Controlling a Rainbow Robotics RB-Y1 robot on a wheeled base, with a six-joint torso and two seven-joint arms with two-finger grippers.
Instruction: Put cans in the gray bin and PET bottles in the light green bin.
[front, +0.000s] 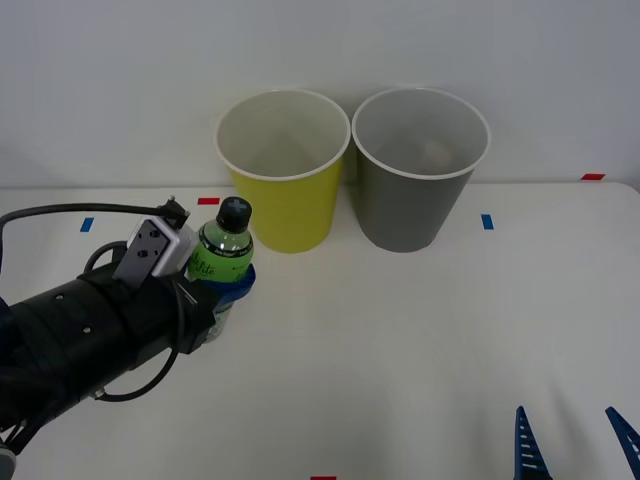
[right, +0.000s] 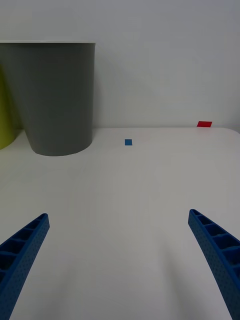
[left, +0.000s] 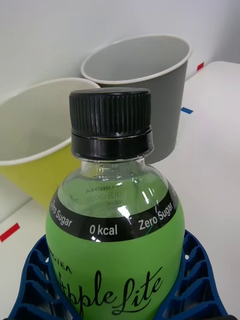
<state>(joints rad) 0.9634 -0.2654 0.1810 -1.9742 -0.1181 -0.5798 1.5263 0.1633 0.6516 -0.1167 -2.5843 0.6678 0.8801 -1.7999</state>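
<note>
left wrist view: bottle (left: 114, 250) label "0 kcal"

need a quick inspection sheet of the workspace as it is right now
surface: white table with small blue and red tape marks.
job's things: green bottle, black cap on, upright in the left gripper; lime bin and gray bin stand side by side at the back.
clutter: nothing seen.
grippers: left gripper shut on the bottle, in front of the lime bin; right gripper open, low at the near right edge, idle.
cables: black cable looping over the left arm.
surroundings: plain white wall behind.
</note>
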